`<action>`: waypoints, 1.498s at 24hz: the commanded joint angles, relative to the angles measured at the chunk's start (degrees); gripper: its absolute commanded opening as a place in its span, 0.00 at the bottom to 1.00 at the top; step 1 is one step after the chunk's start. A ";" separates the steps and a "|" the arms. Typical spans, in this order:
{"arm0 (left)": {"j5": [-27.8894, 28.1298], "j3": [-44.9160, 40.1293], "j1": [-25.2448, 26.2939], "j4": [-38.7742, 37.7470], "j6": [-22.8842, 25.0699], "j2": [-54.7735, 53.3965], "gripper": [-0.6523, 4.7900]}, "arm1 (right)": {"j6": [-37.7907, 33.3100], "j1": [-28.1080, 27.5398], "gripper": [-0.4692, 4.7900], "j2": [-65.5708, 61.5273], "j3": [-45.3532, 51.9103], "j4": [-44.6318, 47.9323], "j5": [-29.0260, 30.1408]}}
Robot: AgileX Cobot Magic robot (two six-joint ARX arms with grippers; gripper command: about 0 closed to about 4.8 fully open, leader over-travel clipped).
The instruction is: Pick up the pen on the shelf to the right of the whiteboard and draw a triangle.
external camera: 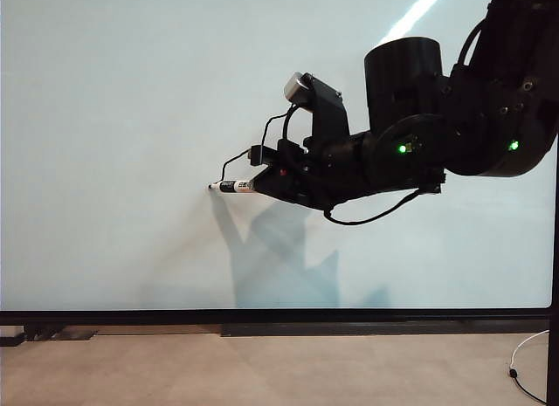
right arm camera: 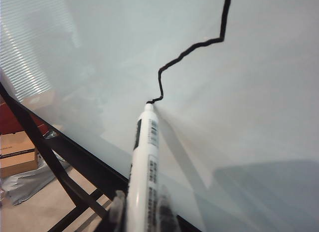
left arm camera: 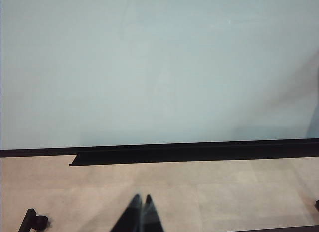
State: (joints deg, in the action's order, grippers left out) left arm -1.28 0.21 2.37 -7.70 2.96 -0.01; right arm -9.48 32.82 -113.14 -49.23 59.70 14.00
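From the exterior view, my right gripper (external camera: 262, 184) reached out in front of the whiteboard (external camera: 113, 118), closed on the pen (external camera: 232, 186), which lay level with its black tip pressed to the board near the middle. My arm hid whatever ink lay behind it — but a crooked black line showed on the open board from there. The shelf along the board's lower edge (external camera: 349, 329) was dark and I could make out nothing on it.

From the left wrist view, my left gripper (left arm camera: 141, 201) sat low over the floor with its fingertips together, holding nothing, well short of the whiteboard (left arm camera: 149, 67) and its ledge (left arm camera: 189, 156). No stroke showed on that stretch of board.

From the right wrist view, the pen (right arm camera: 144, 157) stood clamped between my two fingers (right arm camera: 117, 208), its tip touching the whiteboard (right arm camera: 259, 117) at the end of a wobbly black line (right arm camera: 192, 50) that ran off the edge of the frame.

I judged the pick done and the triangle only begun — one crooked side, with the remaining sides and the closing corner left to draw
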 commanded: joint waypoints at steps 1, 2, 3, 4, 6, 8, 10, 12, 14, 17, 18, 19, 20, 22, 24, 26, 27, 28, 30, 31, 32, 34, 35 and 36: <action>-0.04 0.22 -0.02 0.46 0.02 0.00 0.11 | -0.39 -0.13 0.08 0.26 -0.20 0.66 -2.62; -0.02 0.22 -0.02 0.46 0.02 0.00 0.11 | -0.39 -0.13 0.08 0.26 -0.20 0.68 -2.73; -0.02 0.22 -0.02 0.46 0.02 0.00 0.11 | -0.37 -0.15 0.08 0.28 -0.13 0.63 -2.75; -0.04 0.22 -0.02 0.46 0.02 0.00 0.11 | -0.35 -0.15 0.08 0.28 -0.13 0.57 -2.75; -0.02 0.22 -0.02 0.46 0.02 0.00 0.11 | 0.26 -0.15 0.08 0.35 0.07 0.59 -3.45; -0.02 0.22 -0.02 0.46 0.02 0.00 0.11 | 0.50 -0.22 0.08 0.44 0.59 1.27 -3.89; -0.04 0.22 -0.02 0.46 0.02 0.00 0.11 | 0.55 -0.37 0.08 0.57 1.09 1.79 -4.04; -0.02 0.22 -0.02 0.46 0.02 0.00 0.11 | 0.72 -0.68 0.08 0.83 1.53 1.90 -4.02; -0.04 0.22 -0.02 0.46 0.02 0.00 0.11 | 1.18 -1.27 0.08 1.20 1.64 1.84 -3.80; -0.02 0.22 -0.02 0.46 0.02 0.00 0.11 | 2.08 -1.73 0.08 1.90 1.97 1.84 -3.80; -0.04 0.22 -0.02 0.46 0.02 0.00 0.11 | 2.23 -2.03 0.08 2.51 2.47 1.79 -3.80; -0.02 0.22 -0.02 0.48 0.02 0.00 0.11 | 2.45 -2.23 0.08 2.95 2.99 1.81 -3.82; -0.04 0.22 -0.02 0.48 0.02 0.00 0.11 | 2.43 -2.51 0.08 3.21 3.23 1.79 -3.82; -0.02 0.22 -0.02 0.48 0.02 0.00 0.11 | 2.51 -2.84 0.08 3.67 3.87 1.81 -3.85; -0.04 0.22 -0.02 0.46 0.02 0.00 0.11 | 2.78 -3.23 0.08 4.22 4.61 1.81 -3.87; -0.04 0.22 -0.02 0.46 0.02 0.00 0.11 | 3.15 -3.91 0.08 5.20 5.86 1.95 -3.96; 0.00 0.20 -0.02 0.46 0.02 0.00 0.11 | 3.32 -4.11 0.08 5.66 6.54 1.95 -4.00; -0.02 0.22 -0.02 0.46 0.02 0.00 0.11 | 3.54 -4.13 0.08 5.77 6.75 1.90 -4.02; -0.04 0.22 -0.02 0.48 0.02 0.00 0.11 | 3.72 -4.70 0.08 6.49 7.52 1.99 -3.93; 0.00 0.20 -0.04 0.44 0.02 0.00 0.11 | 3.74 -4.87 0.08 6.78 7.87 2.08 -3.98; -0.02 0.22 -0.04 0.46 0.02 0.00 0.11 | 3.78 -4.98 0.08 6.88 8.00 2.08 -4.00; -0.04 0.22 -0.02 0.46 0.02 0.00 0.11 | 3.87 -5.33 0.08 7.10 8.31 2.05 -3.87; -0.02 0.22 -0.04 0.46 0.02 0.00 0.11 | 4.00 -5.62 0.08 7.50 8.55 2.01 -3.91; -0.02 0.22 -0.04 0.46 0.02 0.00 0.11 | 4.17 -5.62 0.08 7.56 8.61 1.99 -3.96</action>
State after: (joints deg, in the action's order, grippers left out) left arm -1.30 0.21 2.35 -7.70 2.96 -0.01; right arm -5.65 27.68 -106.15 -40.49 60.12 12.08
